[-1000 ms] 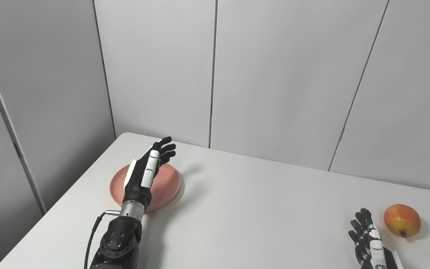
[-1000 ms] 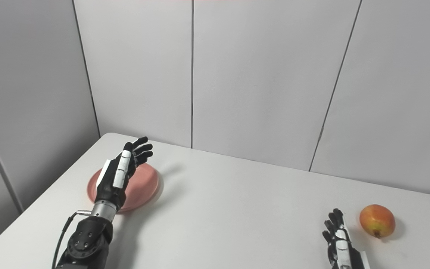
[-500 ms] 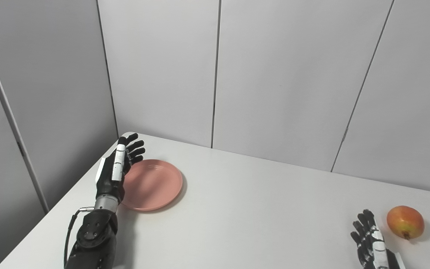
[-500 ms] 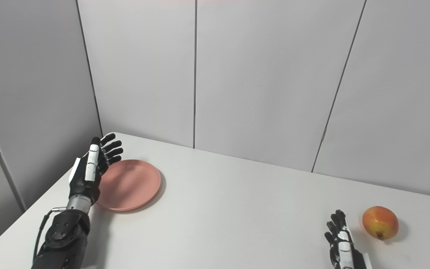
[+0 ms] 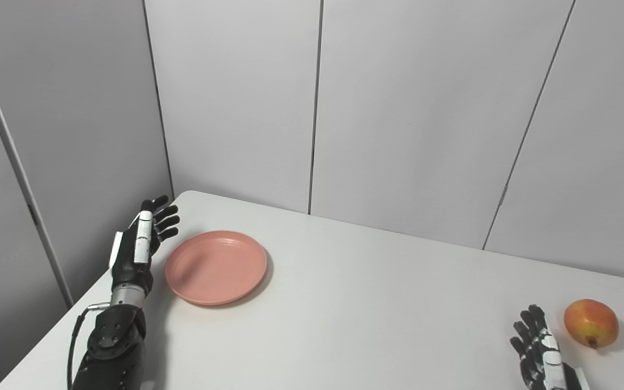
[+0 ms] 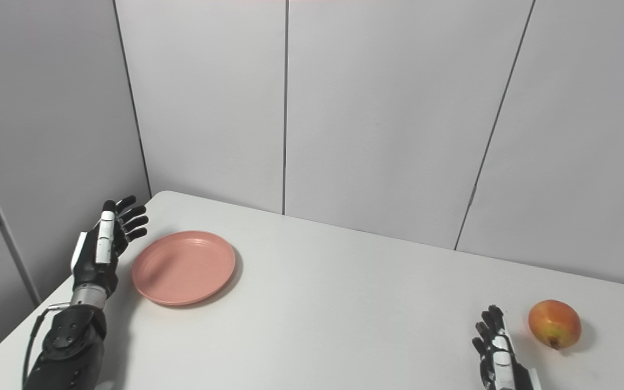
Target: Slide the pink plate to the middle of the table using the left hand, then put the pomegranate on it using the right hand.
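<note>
Both hands empty; left hand [image 5: 137, 246] now left of pink plate [image 5: 215, 267].

On the one white table [image 5: 355, 303] I count one pink plate [image 5: 215, 267], one pomegranate [image 5: 591, 323], and two robot hands, left hand [image 5: 137, 248] and right hand [image 5: 540, 355]

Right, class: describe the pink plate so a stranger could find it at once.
Start at the white table and go to its far left corner. The pink plate lies flat there, just right of the open left hand. It is the only round, shallow, empty dish; the pomegranate sits far right.
</note>
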You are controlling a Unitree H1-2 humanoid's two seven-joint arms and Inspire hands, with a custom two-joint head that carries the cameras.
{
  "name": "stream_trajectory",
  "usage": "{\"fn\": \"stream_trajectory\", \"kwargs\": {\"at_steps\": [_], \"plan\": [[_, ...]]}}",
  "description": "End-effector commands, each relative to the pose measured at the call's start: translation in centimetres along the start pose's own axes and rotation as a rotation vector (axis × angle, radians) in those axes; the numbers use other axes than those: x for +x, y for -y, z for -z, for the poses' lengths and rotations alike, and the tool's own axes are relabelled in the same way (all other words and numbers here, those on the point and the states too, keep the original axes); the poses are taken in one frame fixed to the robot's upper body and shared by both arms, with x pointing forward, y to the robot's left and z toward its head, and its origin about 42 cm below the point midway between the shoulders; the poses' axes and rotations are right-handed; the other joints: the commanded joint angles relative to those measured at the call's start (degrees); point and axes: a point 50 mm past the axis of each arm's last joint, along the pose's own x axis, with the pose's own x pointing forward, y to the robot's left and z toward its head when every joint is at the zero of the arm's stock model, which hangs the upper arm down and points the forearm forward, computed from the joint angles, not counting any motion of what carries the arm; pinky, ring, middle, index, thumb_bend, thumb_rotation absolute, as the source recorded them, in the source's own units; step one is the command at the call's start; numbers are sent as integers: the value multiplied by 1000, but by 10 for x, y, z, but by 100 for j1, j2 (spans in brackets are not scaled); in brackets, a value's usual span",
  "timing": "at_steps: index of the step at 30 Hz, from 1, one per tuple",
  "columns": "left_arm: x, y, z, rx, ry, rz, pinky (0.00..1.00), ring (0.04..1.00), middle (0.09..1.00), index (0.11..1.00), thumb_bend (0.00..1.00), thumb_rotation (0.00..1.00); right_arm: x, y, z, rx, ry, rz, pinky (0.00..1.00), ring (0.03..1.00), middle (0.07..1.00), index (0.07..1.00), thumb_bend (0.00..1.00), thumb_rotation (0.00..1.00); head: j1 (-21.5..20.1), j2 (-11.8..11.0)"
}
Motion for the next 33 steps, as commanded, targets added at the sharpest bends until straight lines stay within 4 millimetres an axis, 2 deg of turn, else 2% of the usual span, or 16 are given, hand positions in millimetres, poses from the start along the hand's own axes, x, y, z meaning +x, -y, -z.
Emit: {"fn": "stream_trajectory", "kwargs": {"at_steps": [1,10,17,24,33], "plan": [[24,-3,-34,4,145,-23,764,775,782,785,688,1000,-2,3,-3,5,5,-1,1000,1000,1000,1000,307,1000,21,7],[29,-17,-20,3,119,-67,758,777,779,781,682,1000,-4,3,-5,6,2,-6,1000,1000,1000,1000,303,1000,38,39],[32,-15,-5,36,61,-56,814,825,825,826,686,1000,-3,3,-5,10,4,-1,1000,1000,1000,1000,295,1000,42,37],[34,-3,10,47,33,-7,868,867,863,868,669,1000,-3,2,-7,11,6,-4,1000,1000,1000,1000,307,1000,23,47],[29,18,12,33,13,52,928,893,898,899,623,1000,-3,3,-8,5,5,-1,1000,1000,1000,1000,311,1000,18,59]]}}
